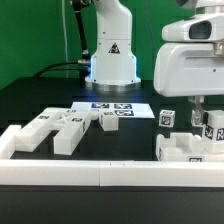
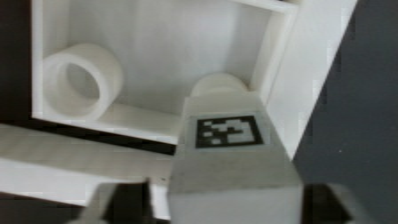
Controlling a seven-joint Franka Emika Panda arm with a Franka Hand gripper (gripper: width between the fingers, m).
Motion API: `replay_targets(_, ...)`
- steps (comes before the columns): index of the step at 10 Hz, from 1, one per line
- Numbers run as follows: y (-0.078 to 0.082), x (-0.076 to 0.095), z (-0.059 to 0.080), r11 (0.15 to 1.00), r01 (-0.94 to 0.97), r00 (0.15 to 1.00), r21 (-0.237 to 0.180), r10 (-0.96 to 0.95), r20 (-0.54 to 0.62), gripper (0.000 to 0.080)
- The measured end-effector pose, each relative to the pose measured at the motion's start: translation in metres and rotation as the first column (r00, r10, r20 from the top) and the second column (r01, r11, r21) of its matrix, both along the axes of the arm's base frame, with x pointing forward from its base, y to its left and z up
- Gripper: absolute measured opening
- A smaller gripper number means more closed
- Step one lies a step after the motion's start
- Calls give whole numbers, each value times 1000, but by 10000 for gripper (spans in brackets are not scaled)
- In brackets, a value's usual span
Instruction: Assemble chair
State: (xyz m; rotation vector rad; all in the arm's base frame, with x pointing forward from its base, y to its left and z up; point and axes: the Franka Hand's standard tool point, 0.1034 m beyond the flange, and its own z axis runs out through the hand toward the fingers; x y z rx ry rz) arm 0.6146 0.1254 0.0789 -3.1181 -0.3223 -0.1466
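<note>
White plastic fills your wrist view: a blocky white plastic bar [image 2: 228,160] with a black-and-white square tag on its face stands between the two dark fingers of the gripper [image 2: 228,200]. The jaws flank it closely on both sides, but you cannot tell from here whether they are pinching it or only bracketing it. Just beyond the bar lies a flat white slab [image 2: 187,55] with a raised frame and a round hole near one edge; whether bar and slab touch is hidden.

Judged from this, you are at the grasp of one chair part, early in the build, since most pieces look unjoined. The next move calls for a firm, square grip to turn the bar into the slab, so the bar does not twist in the jaws.

In the exterior view, a long low white border rail [image 1: 100,172] runs across the front of the black matte table [image 1: 35,100]. Behind it, loose white blocks [image 1: 60,128] sit on the exterior view's left, well apart from the gripper on the right. Further back lies the marker board [image 1: 112,106], then the arm's white base [image 1: 112,60], and a green backdrop [image 1: 30,30] closes the room.
</note>
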Motion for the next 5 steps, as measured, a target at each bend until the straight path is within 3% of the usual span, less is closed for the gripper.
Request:
replay_targets(1, 0, 0, 0, 1000, 9, 1000, 1, -9, 0, 291)
replay_targets(5, 2, -1, -1, 947, 320, 947, 33, -320, -11, 291)
